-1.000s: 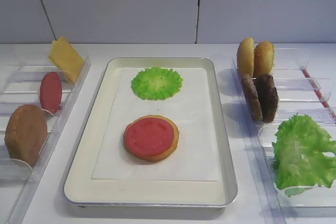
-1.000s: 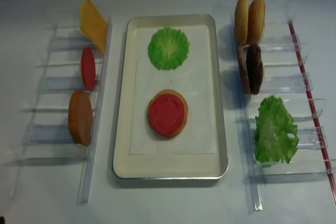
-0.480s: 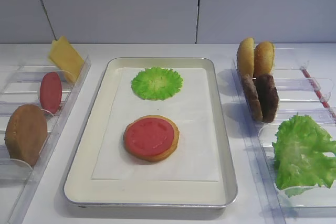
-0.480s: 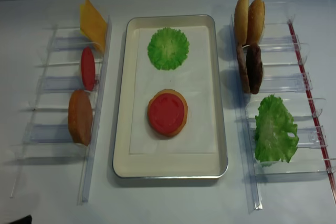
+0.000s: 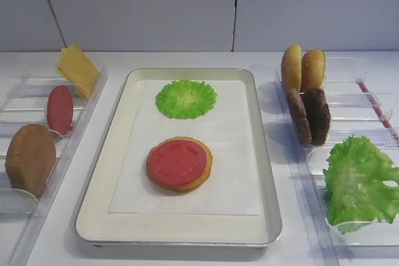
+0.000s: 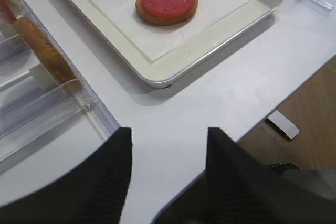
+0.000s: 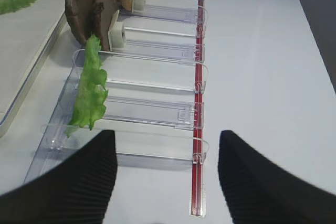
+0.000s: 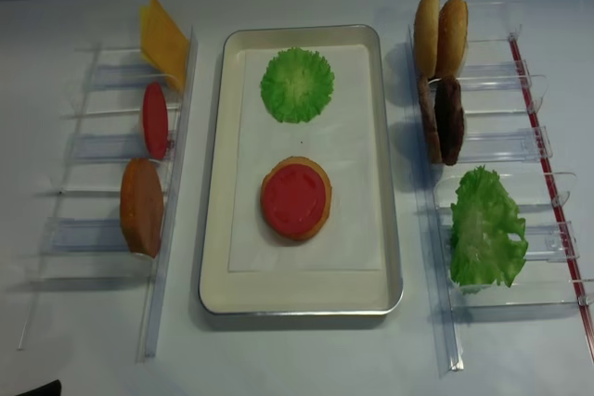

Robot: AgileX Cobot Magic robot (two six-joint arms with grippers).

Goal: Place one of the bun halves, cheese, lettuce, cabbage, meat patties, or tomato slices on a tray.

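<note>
The silver tray [image 5: 272,216] holds a ruffled green cabbage round [image 5: 186,98] and a bun half [image 5: 187,185] with a red tomato slice [image 5: 177,161] lying on it. In the left bins stand the cheese [image 5: 78,66], a second tomato slice [image 5: 60,109] and a bun half [image 5: 30,159]. The right bins hold two bun halves [image 5: 302,66], two meat patties [image 5: 310,115] and the lettuce [image 5: 358,182]. My left gripper [image 6: 169,135] is open and empty over the table's front edge, short of the tray [image 6: 210,51]. My right gripper [image 7: 167,140] is open and empty near the lettuce [image 7: 92,90].
Clear plastic bin racks [image 8: 102,150] [image 8: 501,146] flank the tray. A red strip [image 7: 198,103] runs along the right rack's outer side. The table's front edge [image 6: 294,93] drops off just behind the left gripper. White wall panels close the back.
A dark tip has crept further into the bottom left corner of the realsense view. None of the food or the tray has moved.
</note>
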